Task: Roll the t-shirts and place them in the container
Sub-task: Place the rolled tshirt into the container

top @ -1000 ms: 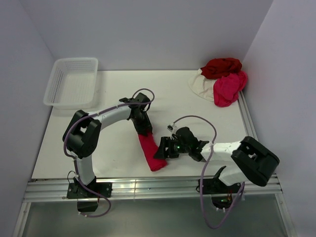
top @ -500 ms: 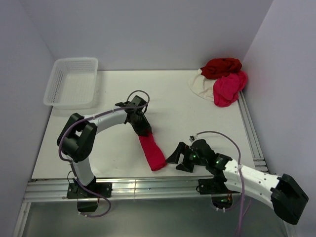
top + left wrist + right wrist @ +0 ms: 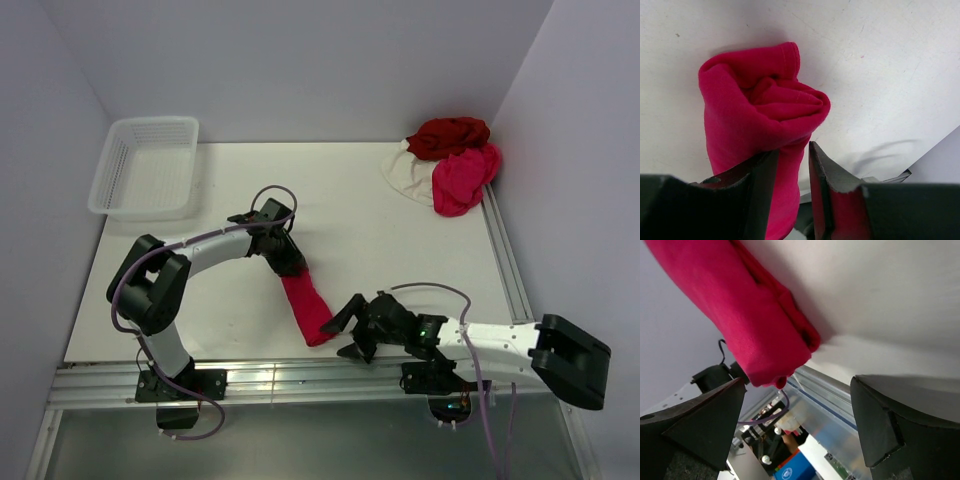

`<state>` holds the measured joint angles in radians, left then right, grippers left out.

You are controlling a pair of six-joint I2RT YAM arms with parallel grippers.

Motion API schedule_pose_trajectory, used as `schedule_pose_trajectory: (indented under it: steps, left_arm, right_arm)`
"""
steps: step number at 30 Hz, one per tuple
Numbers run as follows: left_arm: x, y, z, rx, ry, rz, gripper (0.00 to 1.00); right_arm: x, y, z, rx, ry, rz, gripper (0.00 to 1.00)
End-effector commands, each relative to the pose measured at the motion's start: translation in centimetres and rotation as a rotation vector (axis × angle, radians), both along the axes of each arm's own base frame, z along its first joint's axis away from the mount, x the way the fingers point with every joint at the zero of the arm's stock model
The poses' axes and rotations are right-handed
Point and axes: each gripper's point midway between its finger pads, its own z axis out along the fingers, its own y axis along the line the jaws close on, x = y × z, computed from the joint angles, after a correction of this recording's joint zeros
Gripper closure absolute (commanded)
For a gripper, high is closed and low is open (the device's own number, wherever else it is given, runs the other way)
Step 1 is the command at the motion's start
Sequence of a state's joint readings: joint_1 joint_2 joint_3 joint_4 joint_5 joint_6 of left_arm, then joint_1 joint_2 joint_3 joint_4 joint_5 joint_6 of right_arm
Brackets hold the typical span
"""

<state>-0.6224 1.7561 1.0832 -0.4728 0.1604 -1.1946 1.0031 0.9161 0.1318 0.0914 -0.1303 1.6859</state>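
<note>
Two arms | left fingers (image 3: 757, 192) closed on crimson t-shirt (image 3: 308, 308) | right fingers (image 3: 700, 427) spread wide, holding nothing

left gripper (image 3: 288, 262): gripping rolled crimson t-shirt (image 3: 310, 312) far end | right gripper (image 3: 346, 331): spread wide, beside near end

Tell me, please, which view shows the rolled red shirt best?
The top view: most of the shirt shows, all but the far end under the left gripper. The left wrist view shows only one end with its folds; the right wrist view shows only the other end.
</note>
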Motion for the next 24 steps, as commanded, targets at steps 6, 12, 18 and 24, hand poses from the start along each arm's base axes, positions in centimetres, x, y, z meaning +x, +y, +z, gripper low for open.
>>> schedule_pose_trajectory:
  steps: [6, 12, 18, 24]
  left_arm:
    - [-5.3, 7.3, -6.6, 0.34, 0.197, 0.002, 0.61]
    - [-5.4, 7.3, -6.4, 0.336, 0.19, 0.0, 0.61]
    - [-5.5, 7.4, -6.6, 0.342, 0.197, -0.007, 0.61]
    - [-5.5, 7.4, -6.4, 0.339, 0.194, -0.01, 0.61]
  right_arm:
    - [0.9, 1.2, -0.4, -0.033, -0.011, -0.135, 0.09]
    - [1.7, 1.2, -0.6, -0.032, -0.034, -0.186, 0.16]
    - [2.2, 2.0, -1.3, -0.066, -0.039, -0.187, 0.23]
    - [2.5, 2.1, -1.9, -0.108, -0.069, -0.2, 0.27]
